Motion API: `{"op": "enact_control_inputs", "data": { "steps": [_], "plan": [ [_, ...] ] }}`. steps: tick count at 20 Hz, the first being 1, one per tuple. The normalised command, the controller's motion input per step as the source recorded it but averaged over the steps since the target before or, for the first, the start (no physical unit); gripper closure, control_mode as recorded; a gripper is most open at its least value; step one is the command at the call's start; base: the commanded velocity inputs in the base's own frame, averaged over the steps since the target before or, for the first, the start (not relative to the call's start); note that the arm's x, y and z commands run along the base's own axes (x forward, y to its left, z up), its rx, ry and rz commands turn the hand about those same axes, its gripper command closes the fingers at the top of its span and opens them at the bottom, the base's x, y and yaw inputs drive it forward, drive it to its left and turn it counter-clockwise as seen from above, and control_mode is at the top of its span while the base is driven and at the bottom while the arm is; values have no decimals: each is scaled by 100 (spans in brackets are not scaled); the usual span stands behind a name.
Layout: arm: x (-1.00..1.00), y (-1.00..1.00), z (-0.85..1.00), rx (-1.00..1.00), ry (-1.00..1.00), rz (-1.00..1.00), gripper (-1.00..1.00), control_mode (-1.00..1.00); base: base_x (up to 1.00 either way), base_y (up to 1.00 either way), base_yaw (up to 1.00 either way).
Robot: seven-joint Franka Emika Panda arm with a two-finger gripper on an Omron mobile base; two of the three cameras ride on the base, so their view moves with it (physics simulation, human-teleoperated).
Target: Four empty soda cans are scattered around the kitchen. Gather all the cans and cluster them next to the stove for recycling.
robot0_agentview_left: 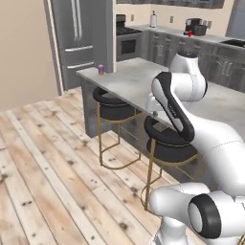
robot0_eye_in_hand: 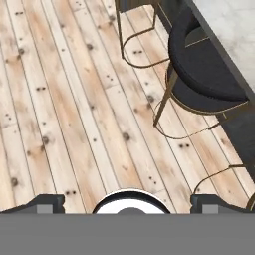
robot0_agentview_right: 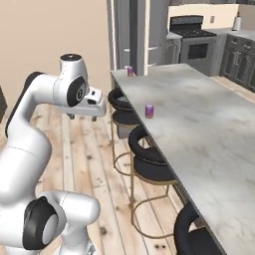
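A purple soda can stands upright near the island counter's stool-side edge. Another purple can sits at the island's far corner. A red can shows small on the back counter. The stove is far back against the wall. My gripper hangs open and empty over the floor, left of the island and apart from the nearer purple can. In the hand view my gripper points down at the planks, its fingertips wide apart.
Black bar stools with gold frames line the island's near side. The marble island stretches right. A steel fridge stands behind the island corner. Open plank floor lies to the left.
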Motion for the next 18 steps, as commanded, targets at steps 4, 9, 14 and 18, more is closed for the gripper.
{"op": "enact_control_inputs", "data": {
  "steps": [4, 9, 14, 18],
  "plan": [
    [0, 0, 0, 0, 0, 0, -100, 100, 35, 45, -31],
    [0, 0, 0, 0, 0, 0, -100, 100, 30, 40, -35],
    [0, 0, 0, 0, 0, 0, -100, 100, 29, 40, -35],
    [0, 0, 0, 0, 0, 0, -100, 100, 24, 39, -35]
  ]
}}
